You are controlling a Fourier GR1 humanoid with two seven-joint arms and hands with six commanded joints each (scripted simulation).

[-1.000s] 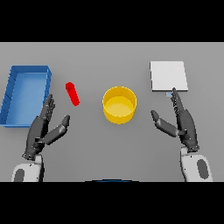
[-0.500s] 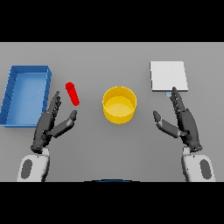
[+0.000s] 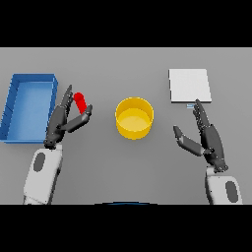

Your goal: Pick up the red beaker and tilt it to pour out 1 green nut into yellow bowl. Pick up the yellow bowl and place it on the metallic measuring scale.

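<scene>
The red beaker stands on the grey table between the blue bin and the yellow bowl. My left hand is open right beside the beaker, its fingers on the beaker's left and its thumb reaching under its near end, without closing on it. The bowl sits at the table's middle; no nut shows in it. The metallic scale lies flat at the far right. My right hand hovers open near the scale's front edge, to the right of the bowl.
A blue bin stands at the far left, just left of my left hand. The table stretches bare in front of the bowl.
My left hand has moved forward and to the right, up to the red beaker. The right hand has barely shifted.
</scene>
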